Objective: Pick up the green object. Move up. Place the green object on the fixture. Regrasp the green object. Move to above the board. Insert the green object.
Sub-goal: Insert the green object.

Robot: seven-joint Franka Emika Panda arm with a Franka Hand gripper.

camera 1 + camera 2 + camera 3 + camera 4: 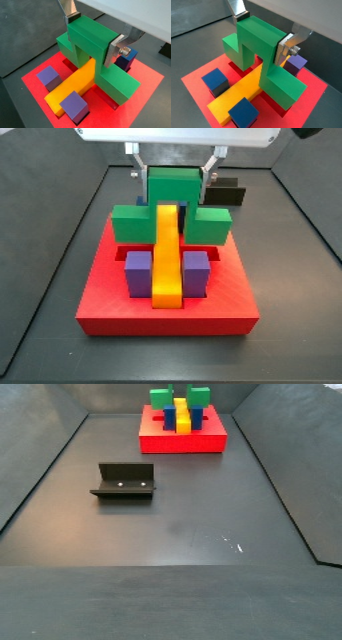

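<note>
The green object (93,55) is seen held just above the red board (143,80), bridge-shaped, with its crossbar uppermost and its two legs pointing down on either side of the long yellow bar (72,84). Its long axis is set across the yellow bar, roughly at a right angle to it; this is shown plainly in a side view (170,213), where the yellow bar (166,253) passes under the arch. The legs are not seated in the board's slots.

The claw (93,31) is held over the board, pointing downward, and is closed on the crossbar of the green object: one silver finger (67,11) is pressed to one face and the other to the opposite face, as seen in both wrist views (264,32). In a side view the claw (174,170) is seen descending from the wrist housing at the top edge.

Purple blocks (138,271) are seen beside the yellow bar on the board (167,308). The fixture (124,481) stands alone on the dark floor (187,524), well apart from the board (183,439).
</note>
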